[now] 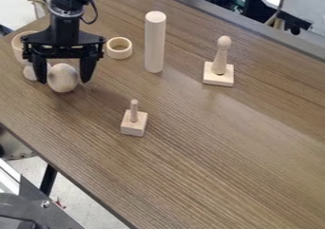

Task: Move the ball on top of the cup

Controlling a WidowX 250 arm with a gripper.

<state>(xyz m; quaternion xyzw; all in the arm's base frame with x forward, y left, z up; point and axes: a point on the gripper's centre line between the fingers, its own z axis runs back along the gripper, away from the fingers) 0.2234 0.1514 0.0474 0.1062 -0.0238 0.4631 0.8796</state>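
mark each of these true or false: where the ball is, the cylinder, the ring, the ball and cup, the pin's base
1. The ball shows between the two fingers of the gripper. True.
2. The tall cylinder lies on its side. False: it stands upright.
3. The ring is around the short peg. False: they are apart.
4. The ball is on top of the cup. False: it is down at the gripper.
5. The round-topped pin has a square base. True.

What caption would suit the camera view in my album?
A black robot hand hangs open by the larger wooden ball, a ring and cylinder nearby on the table.
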